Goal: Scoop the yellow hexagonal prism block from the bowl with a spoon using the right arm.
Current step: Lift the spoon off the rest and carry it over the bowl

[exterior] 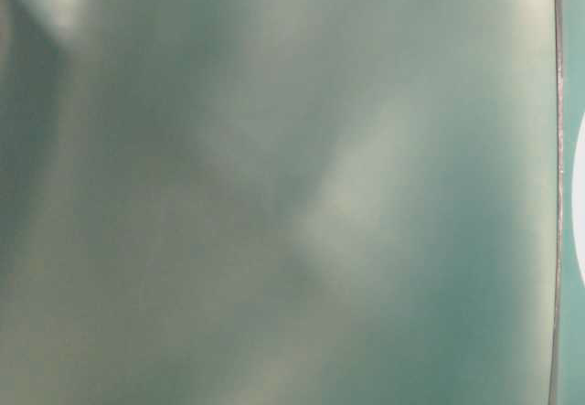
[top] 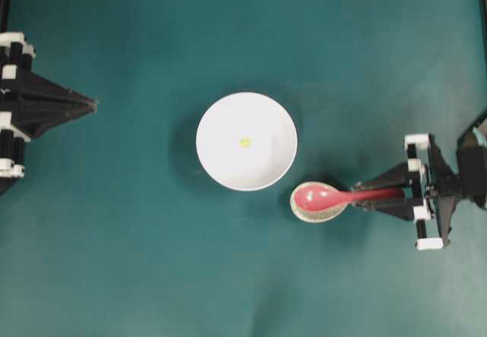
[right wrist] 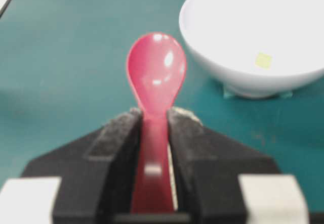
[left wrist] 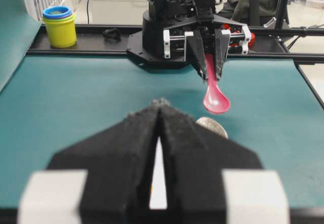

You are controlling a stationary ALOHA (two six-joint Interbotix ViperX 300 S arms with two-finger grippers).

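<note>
The spoon [right wrist: 154, 82] is clamped by its handle in the right jaws [top: 358, 197], scoop pointing forward; the bowl [top: 221, 116] with the yellow block [top: 245, 142] lies ahead, offset to one side. The left jaws [left wrist: 158, 128] are closed, empty.

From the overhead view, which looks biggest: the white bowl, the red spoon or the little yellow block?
1. White bowl, widest by far.
2. Red spoon, its handle partly hidden in the right gripper.
3. Yellow block, a tiny speck inside the bowl.
</note>
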